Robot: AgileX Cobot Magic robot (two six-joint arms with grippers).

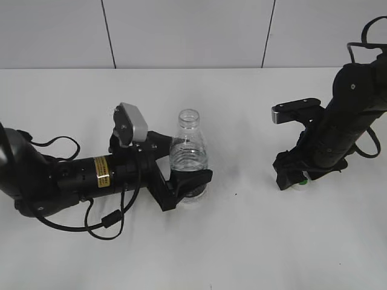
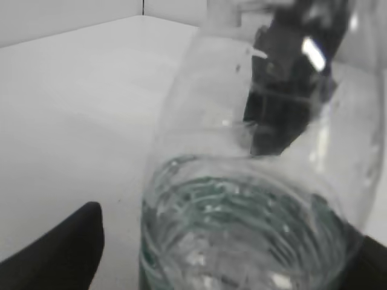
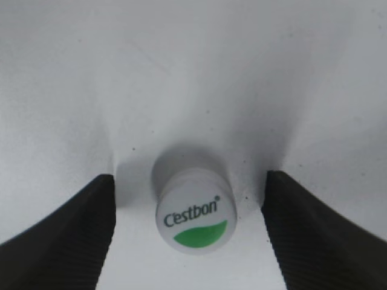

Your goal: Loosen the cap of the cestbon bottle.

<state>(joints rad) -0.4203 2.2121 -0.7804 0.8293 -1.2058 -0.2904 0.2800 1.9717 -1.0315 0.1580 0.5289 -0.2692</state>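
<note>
The cestbon bottle [image 1: 188, 151] stands upright left of the table's middle, clear and ribbed, with its neck open and no cap on it. My left gripper [image 1: 181, 181] lies low on the table and is shut on the bottle's lower part, where its jaws hide most of the green label. The bottle fills the left wrist view [image 2: 248, 229]. The cap [image 3: 195, 217], white with "Cestbon" print and a green mark, sits on the table. My right gripper [image 3: 188, 235] is open with a finger on each side of the cap, touching neither. The cap barely shows under that gripper [image 1: 296, 179] in the exterior view.
The white table [image 1: 242, 241] runs to a grey panelled wall at the back. The left arm with its cables lies along the table at the left. The right arm comes down from the upper right.
</note>
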